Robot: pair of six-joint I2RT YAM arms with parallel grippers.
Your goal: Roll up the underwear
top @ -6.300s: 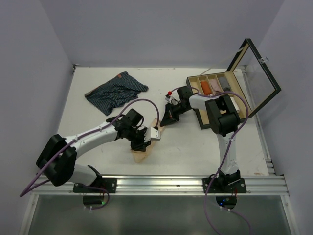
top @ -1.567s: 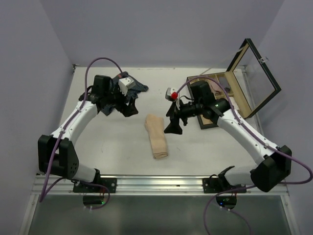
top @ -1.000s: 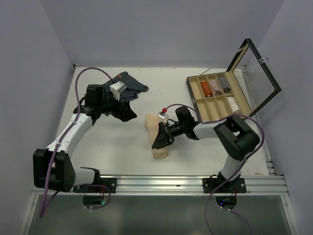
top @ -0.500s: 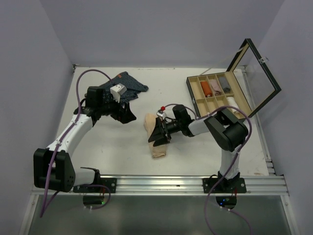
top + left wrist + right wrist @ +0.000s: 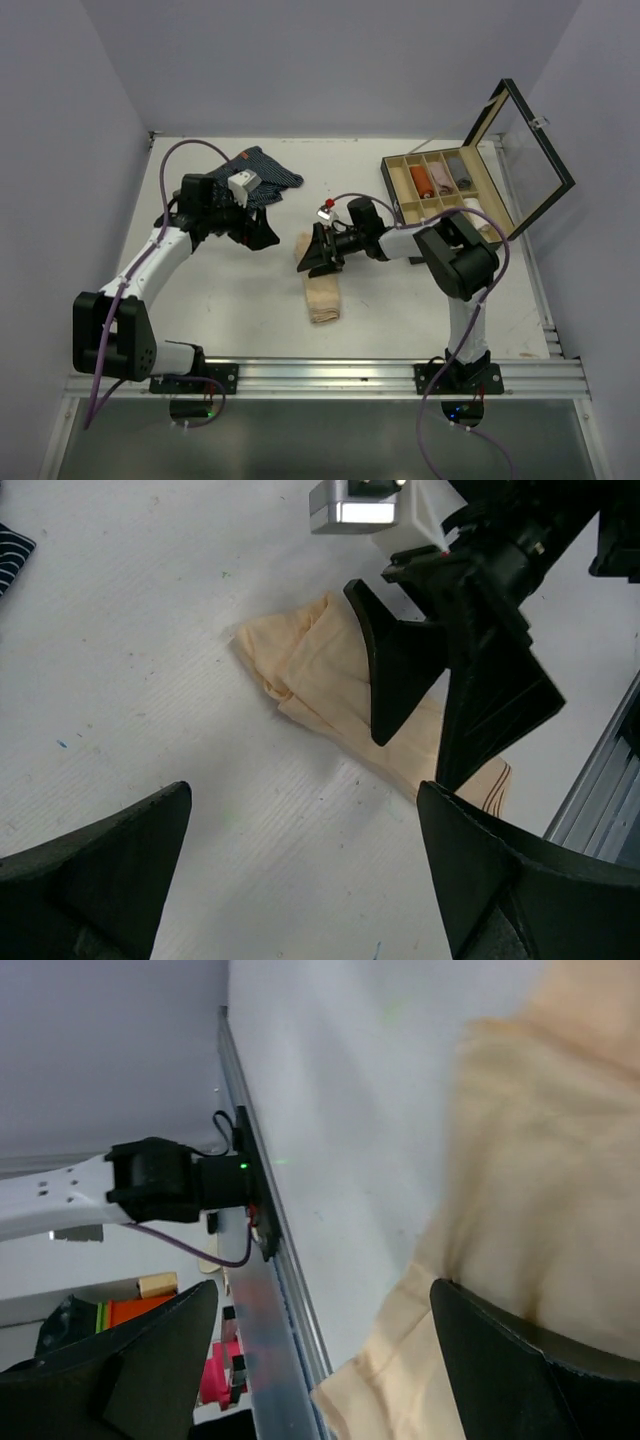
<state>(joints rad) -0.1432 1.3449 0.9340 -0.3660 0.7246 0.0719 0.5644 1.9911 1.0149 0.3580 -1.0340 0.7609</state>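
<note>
While both arms reach inward over the white worktop, the biggest thing on it is the compartmented wooden box with its glass lid, standing open at the far right with small rolled bundles in several compartments. Next in size is the navy cloth underwear with thin pale stripes, lying crumpled at the far left – only its corner shows in the left wrist view. The plain beige cloth underwear lies near the middle as a long folded strip running from the centre toward the near edge, well apart from the navy one. Over its middle sits the right pincer, fingers spread and straddling the cloth, gripping nothing; whether they touch it I cannot tell. The left pincer – also spread wide and empty – hangs above bare worktop between the two garments, just beside the navy one.
</note>
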